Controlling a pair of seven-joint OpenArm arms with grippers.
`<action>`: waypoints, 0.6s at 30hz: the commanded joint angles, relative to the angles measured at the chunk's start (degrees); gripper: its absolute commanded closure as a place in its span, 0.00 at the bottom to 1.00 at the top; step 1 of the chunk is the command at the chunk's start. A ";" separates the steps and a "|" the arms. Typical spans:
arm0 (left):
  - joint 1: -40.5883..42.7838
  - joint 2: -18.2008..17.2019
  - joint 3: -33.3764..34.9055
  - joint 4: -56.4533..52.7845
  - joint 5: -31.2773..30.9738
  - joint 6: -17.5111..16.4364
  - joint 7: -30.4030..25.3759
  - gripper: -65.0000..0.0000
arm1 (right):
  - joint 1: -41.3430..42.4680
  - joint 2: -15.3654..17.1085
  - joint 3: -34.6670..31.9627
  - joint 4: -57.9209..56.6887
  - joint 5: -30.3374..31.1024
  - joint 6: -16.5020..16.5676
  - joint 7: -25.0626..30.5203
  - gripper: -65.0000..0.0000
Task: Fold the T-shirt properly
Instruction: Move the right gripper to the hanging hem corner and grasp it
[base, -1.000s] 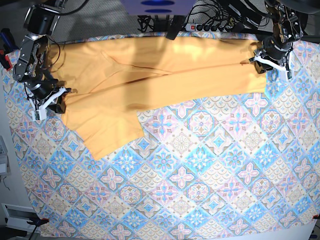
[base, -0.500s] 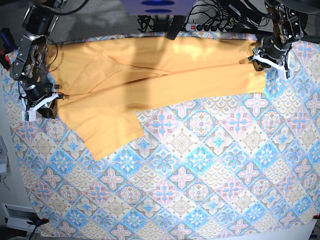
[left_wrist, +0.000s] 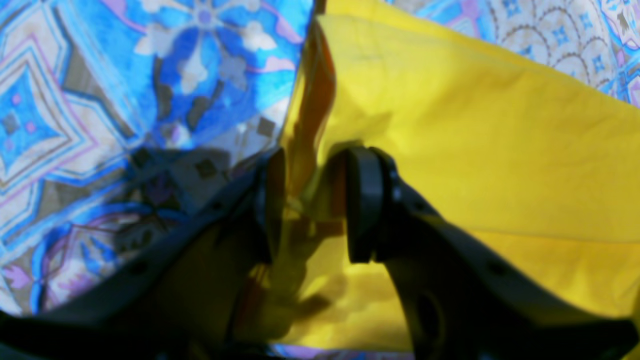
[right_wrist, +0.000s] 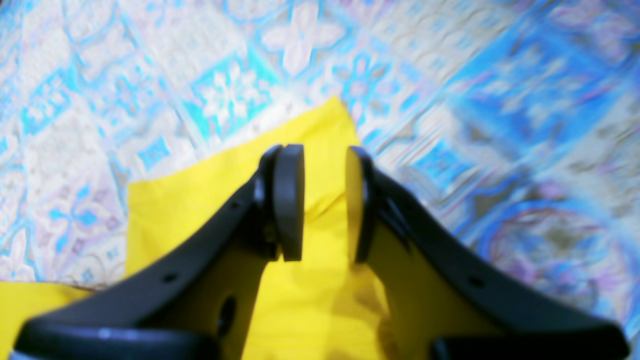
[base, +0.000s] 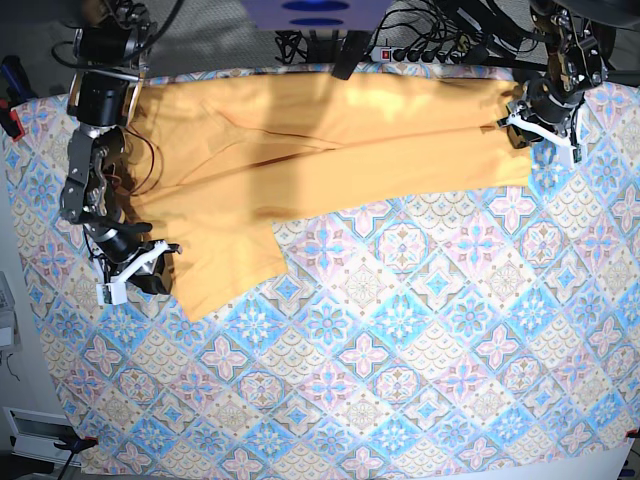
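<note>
Apparently, only one lengthwise fold had been made in the shirt (base: 300, 150) at the desk's far edge, with cloth held between the left jaws and the right jaws parted and empty.

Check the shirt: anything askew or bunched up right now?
Yes. The T-shirt lies in a long band along the far edge, but one flap juts diagonally toward the near side by the right gripper, breaking the straight lower edge. A diagonal crease crosses the middle.

No readable text showing anywhere, no lettering visible on the shirt (base: 300, 150), no labels or numbers legible on the tablecloth (base: 400, 350)
</note>
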 joint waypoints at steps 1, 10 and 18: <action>-0.21 -0.46 -0.32 0.80 -0.67 -0.26 -0.93 0.69 | 2.62 1.10 -0.15 -1.97 0.75 0.24 1.23 0.78; -1.00 -0.46 -0.32 0.80 -0.67 -0.26 -0.49 0.69 | 10.88 1.19 -0.15 -14.98 0.66 0.24 1.49 0.77; -1.00 0.50 -0.24 0.80 -0.67 -0.44 -0.31 0.52 | 12.29 1.19 -0.15 -15.16 0.66 -5.47 1.58 0.65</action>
